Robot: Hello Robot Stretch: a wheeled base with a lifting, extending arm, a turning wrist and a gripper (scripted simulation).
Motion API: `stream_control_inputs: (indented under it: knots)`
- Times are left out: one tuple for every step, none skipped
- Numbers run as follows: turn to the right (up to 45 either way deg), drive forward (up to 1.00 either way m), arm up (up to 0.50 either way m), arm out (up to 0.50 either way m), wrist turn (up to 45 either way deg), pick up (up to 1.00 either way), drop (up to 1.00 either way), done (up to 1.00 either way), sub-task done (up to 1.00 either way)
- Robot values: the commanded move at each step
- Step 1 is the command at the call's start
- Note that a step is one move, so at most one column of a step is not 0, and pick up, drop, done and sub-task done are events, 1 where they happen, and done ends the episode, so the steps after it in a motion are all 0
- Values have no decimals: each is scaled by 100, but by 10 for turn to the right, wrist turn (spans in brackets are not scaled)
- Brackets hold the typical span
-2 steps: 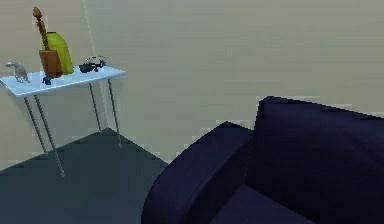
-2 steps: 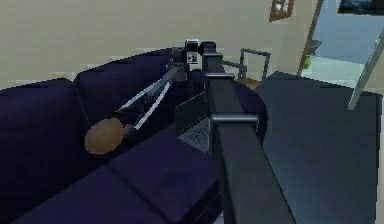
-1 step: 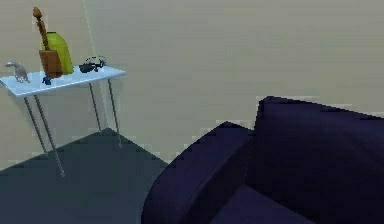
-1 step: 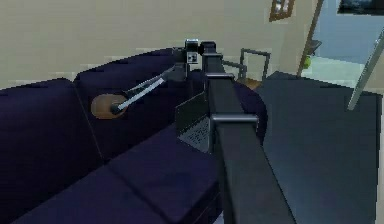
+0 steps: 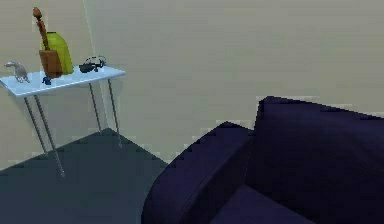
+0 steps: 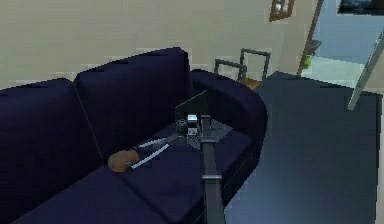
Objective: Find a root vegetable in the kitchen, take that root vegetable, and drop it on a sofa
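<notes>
In the arm side view a dark navy sofa [image 6: 60, 120] runs across the left and middle, with two back cushions and a rounded armrest at its end toward the picture's right. Above the sofa's seat cushion, in front of the joint between the two back cushions, the jaws hold a brown oval lump [image 6: 124, 160] (a potato's colour and shape, as far as it can be made out). The arm [image 6: 212, 178] rises from the bottom edge over the sofa's front edge, and its two white squares [image 6: 190, 125] sit above the seat. From there the jaws reach along the seat toward the brown lump, with the thin fingers [image 6: 152, 152] ending right at it. The lump is up between the fingertips, above the cushion, so the jaws hold it. Just behind the white squares, near the sofa's armrest, a dark grey flat panel [image 6: 192, 104] is part of the gripper. Beyond the armrest is a metal-framed piece of furniture [image 6: 244, 66].

In the forward view the sofa's armrest and back fill the lower right. Well apart from the sofa, against the beige wall, stands a small pale desk [image 5: 104, 76] on thin metal legs. It carries a brown statue [image 5: 44, 45], a yellow-green bottle-like thing [image 5: 61, 53], a small white figurine [image 5: 16, 70] and a small dark thing [image 5: 92, 65].
</notes>
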Motion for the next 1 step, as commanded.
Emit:
stream_control_inputs:
  knots:
    - [0,0,-32,0,0,0,0,0,0]
